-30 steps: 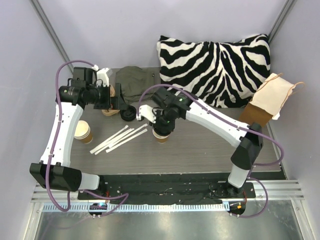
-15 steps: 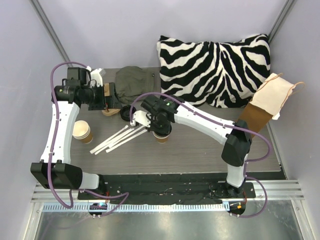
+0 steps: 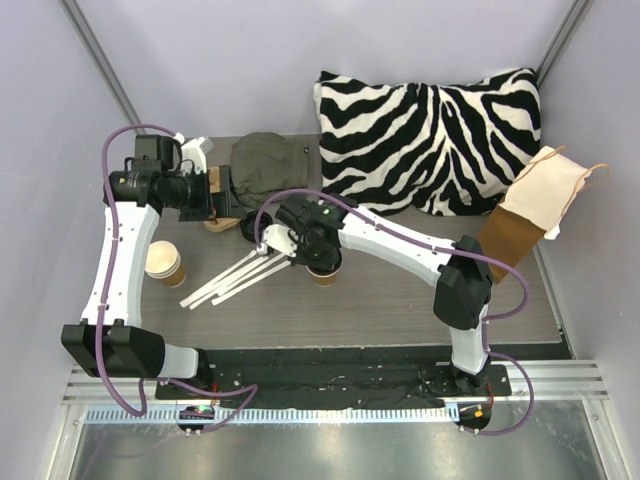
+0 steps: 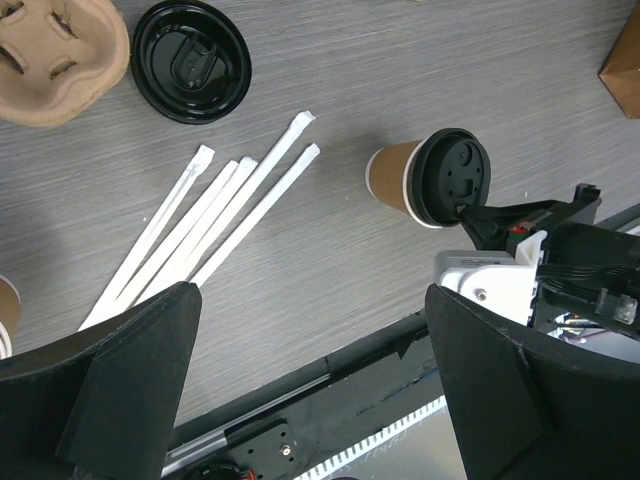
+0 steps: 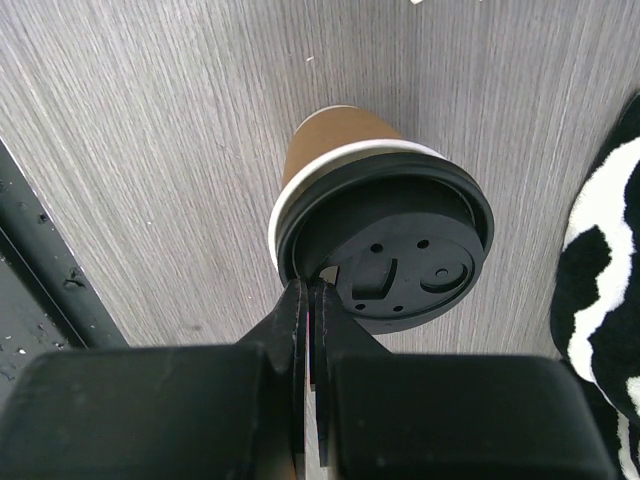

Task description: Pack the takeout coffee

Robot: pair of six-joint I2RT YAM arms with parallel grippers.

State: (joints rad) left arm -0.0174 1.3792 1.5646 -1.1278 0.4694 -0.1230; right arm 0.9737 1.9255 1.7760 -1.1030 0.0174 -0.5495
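Right gripper (image 5: pixel 312 285): jaws pinched together, tips on the edge of the black plastic lid (image 5: pixel 400 250), probably pressing it down; can't tell if it's seated all round. Takeout coffee (image 5: pixel 330 135), a smooth tan paper cup, stands mid-tabletop (image 3: pixel 400 310) near the flat paper-wrapped straws (image 4: pixel 220 215). Left gripper (image 4: pixel 310 330) is spread wide and empty, waiting by the moulded-pulp carrier (image 4: pixel 60 50).

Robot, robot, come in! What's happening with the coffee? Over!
Left pincer open, empty. Right pincer shut, tip on lid of cup. Cup upright, outside carrier. Spare lid and straws near the path.
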